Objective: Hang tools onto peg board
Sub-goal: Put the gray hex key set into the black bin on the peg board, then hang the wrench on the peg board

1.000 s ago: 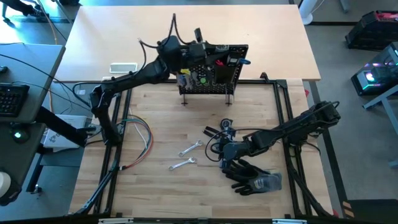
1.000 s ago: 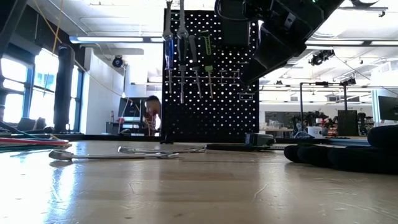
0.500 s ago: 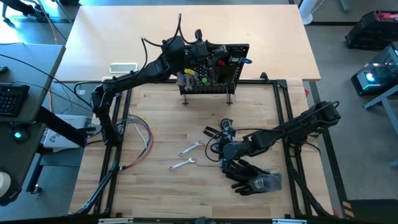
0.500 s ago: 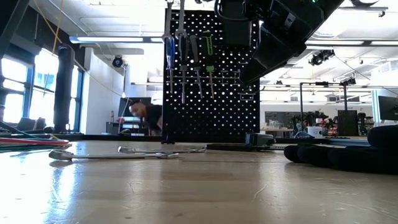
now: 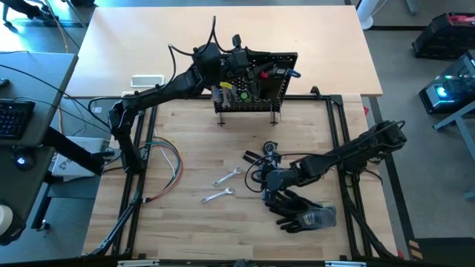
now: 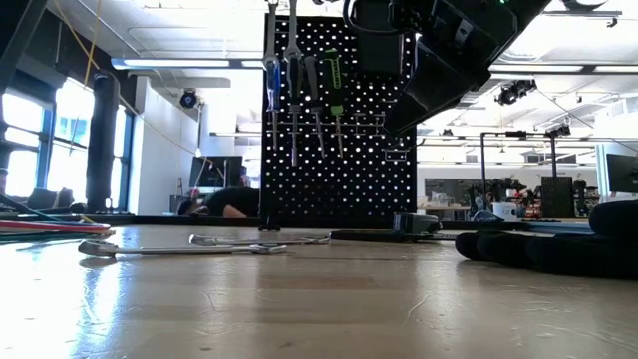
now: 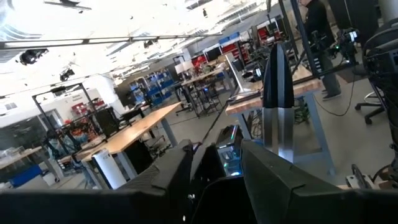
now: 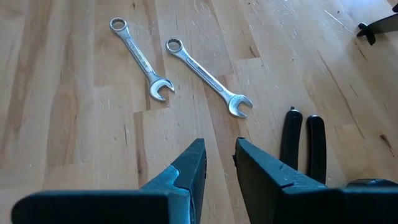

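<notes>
On the pale wooden table point(image 5: 185, 230) two silver wrenches point(image 5: 227, 176) are lying centrally, the black perforated peg board point(image 5: 256, 81) standing at its far edge beside the slightly parted left gripper point(image 5: 239, 70), while the narrowly parted right gripper point(image 5: 266, 178) is holding nothing.

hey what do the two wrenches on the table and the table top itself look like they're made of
The two wrenches look like bare polished metal, probably steel: silver, with bright glints along the shafts. The table top looks like wood, perhaps butcher-block: pale planks with visible grain and seams, and a smooth, faintly glossy finish that reflects light in the low view.
</notes>
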Controlling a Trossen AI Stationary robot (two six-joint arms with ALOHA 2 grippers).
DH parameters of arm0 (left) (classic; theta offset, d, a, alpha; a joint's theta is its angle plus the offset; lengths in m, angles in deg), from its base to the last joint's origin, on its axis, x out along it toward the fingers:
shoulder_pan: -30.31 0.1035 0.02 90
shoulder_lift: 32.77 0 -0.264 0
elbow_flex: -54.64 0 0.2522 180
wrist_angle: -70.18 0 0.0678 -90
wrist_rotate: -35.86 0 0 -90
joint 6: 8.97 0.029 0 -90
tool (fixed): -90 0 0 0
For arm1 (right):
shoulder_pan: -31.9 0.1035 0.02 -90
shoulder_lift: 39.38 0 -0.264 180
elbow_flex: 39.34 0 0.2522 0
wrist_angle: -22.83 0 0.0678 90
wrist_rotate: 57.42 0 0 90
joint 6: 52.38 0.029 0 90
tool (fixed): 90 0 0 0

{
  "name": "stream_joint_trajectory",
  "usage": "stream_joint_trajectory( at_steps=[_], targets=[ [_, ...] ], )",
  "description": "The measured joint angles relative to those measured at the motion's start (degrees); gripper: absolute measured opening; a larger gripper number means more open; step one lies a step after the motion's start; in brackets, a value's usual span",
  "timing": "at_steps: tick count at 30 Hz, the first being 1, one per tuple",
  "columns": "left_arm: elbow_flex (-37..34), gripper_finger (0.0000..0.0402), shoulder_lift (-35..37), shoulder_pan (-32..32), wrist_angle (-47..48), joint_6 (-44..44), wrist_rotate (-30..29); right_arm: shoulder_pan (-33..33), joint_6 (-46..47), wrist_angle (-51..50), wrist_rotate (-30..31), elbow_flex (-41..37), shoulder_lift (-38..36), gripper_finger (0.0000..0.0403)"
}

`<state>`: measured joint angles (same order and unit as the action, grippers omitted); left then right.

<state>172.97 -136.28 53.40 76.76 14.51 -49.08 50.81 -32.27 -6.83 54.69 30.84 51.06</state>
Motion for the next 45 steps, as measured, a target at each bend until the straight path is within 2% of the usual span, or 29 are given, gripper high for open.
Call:
stream_joint_trajectory(
  at_steps=[14,20,27,33,38,45],
  targets=[
    [-0.07,0.0133,1.36,-1.18,-2.58,-0.12,1.53,0.00,0.44,-0.15,0.00,0.00,0.00,0.0082],
    [-0.07,0.0133,5.55,-2.87,-2.86,0.27,2.11,0.00,0.44,-0.28,0.02,0.00,0.00,0.0082],
    [-0.07,0.0133,11.96,-4.71,1.90,1.16,2.07,0.00,0.44,-0.26,0.44,0.00,0.00,0.0082],
    [-0.07,0.0133,17.32,-7.20,11.83,1.30,2.03,0.00,0.41,-0.93,0.91,0.00,0.00,0.0082],
    [-0.07,0.0133,21.71,-11.02,26.02,5.40,1.41,0.00,-1.36,-1.89,1.78,0.00,0.00,0.0082],
    [-0.07,0.0133,26.45,-18.73,46.46,6.61,-10.36,0.00,-5.55,-1.92,1.85,0.00,0.00,0.0082]
  ],
)
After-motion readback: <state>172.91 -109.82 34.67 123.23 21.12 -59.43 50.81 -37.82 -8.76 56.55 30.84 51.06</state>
